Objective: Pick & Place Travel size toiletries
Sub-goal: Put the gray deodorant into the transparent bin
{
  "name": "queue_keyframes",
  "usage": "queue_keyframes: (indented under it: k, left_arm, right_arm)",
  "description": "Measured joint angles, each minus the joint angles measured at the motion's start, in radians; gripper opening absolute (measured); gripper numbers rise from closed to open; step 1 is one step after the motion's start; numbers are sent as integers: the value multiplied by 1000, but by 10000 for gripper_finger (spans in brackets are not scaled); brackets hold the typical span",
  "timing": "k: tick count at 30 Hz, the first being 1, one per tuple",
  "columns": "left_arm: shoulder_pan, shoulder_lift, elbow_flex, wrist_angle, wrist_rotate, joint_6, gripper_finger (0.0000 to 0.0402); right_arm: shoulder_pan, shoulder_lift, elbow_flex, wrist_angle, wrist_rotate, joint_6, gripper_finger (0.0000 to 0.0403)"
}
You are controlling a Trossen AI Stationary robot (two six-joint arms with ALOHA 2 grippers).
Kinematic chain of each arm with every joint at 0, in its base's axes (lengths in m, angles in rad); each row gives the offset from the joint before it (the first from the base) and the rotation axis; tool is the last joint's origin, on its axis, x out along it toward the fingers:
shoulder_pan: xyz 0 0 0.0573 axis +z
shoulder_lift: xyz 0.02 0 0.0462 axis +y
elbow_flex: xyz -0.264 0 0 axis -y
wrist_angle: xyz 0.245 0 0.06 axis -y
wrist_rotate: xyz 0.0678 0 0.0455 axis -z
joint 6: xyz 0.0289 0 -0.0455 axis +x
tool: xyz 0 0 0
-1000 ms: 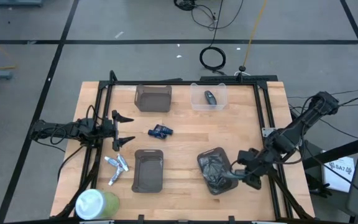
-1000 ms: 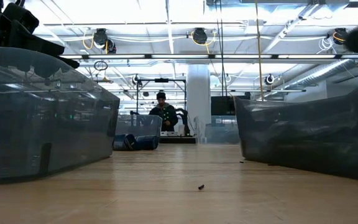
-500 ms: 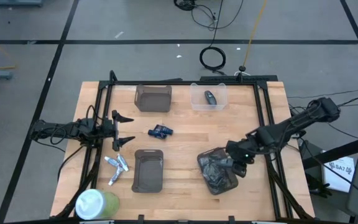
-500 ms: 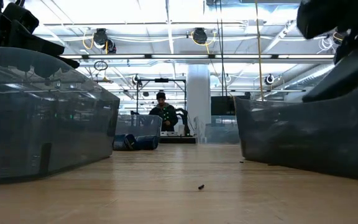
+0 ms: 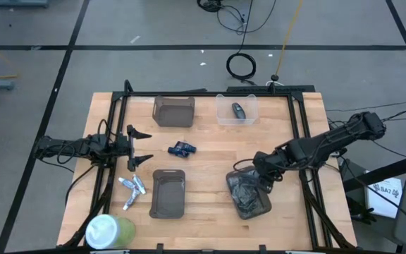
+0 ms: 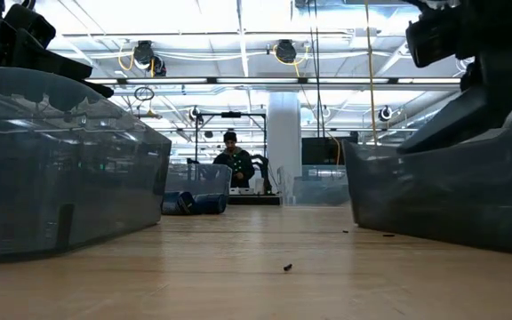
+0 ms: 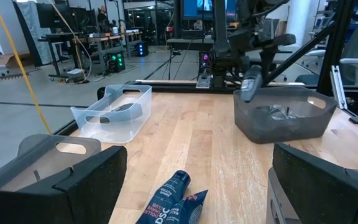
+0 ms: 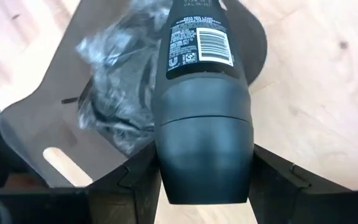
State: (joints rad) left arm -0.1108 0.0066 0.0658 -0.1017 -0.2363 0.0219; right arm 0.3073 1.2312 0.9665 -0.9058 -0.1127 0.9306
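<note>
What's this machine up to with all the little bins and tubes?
The right gripper is shut on a dark bottle and holds it over the dark tray of crinkled wrappers near the table's right side. The left gripper waits open at the left side, holding nothing. The small white tubes lie on the wood beside an empty dark tray.

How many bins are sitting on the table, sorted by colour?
Dark trays: 3
Clear bin: 1
Total: 4
</note>
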Motion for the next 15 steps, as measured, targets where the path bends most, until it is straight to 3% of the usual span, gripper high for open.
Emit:
queue_keyframes:
  k: [9, 15]
  left_arm:
    - [0, 0, 0, 0, 0, 0, 395]
    - [0, 0, 0, 0, 0, 0, 395]
  right_arm:
    - [-6, 0, 0, -101, 38, 52, 181]
    - [9, -15, 0, 3, 31, 23, 181]
